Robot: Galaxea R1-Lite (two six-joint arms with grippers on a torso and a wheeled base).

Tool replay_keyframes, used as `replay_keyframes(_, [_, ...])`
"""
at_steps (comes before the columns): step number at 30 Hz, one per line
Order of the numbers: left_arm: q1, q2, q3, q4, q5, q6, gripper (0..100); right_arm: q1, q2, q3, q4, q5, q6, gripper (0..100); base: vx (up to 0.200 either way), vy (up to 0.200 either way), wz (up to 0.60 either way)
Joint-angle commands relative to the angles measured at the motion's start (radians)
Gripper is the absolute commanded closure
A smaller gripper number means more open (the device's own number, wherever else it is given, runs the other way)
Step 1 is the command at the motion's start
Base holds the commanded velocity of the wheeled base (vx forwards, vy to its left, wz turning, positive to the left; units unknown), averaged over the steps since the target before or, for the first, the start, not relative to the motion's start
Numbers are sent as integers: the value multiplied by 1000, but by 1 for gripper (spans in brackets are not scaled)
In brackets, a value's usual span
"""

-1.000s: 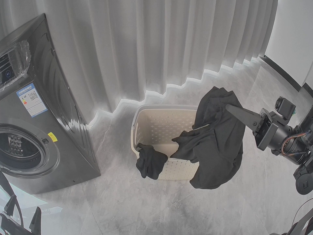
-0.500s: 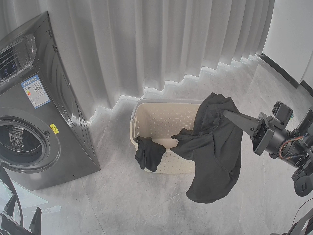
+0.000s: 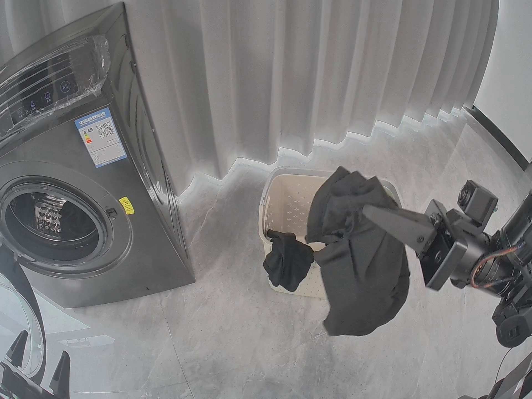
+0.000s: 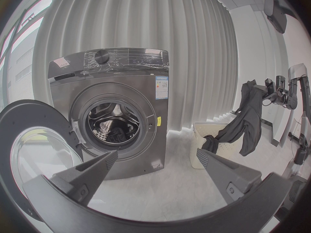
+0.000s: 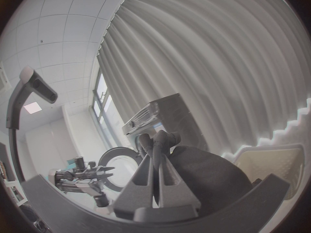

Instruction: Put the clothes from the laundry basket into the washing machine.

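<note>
Carrying step. Right gripper (image 3: 372, 213) is clamped shut on a black garment (image 3: 360, 284), held up over the basket (image 3: 266, 211); a separate black piece lies draped over the basket's front rim. Washer (image 3: 138, 156) stands well apart to the left, door (image 4: 32, 136) swung open, dark cloth (image 4: 114, 134) lying in the drum (image 4: 97, 114). Left gripper (image 4: 156, 154) sits low before the washer, jaws spread, empty. Next, as I judge it: swing across, push the garment deep into the drum before letting go.
</note>
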Motion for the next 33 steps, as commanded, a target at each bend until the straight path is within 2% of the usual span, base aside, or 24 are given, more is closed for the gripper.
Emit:
replay_keyframes(1, [0,-15,18,0,0,-1,0,123,-41,37,-7,12,2,100,0,0,0])
replay_keyframes(5, [0,-16,18,0,0,-1,0,140,-67,34,-7,18,4,100,0,0,0])
replay_keyframes(13, [0,-16,18,0,0,1,0,116,-62,31,-7,21,4,100,0,0,0])
replay_keyframes(23, [0,-15,18,0,0,1,0,117,-59,36,-7,21,2,100,0,0,0])
replay_keyframes(29, [0,-16,18,0,0,1,0,113,-53,28,-7,21,-1,100,0,0,600])
replay_keyframes(33, [0,-16,18,0,0,1,0,114,-53,26,-7,21,0,100,0,0,0])
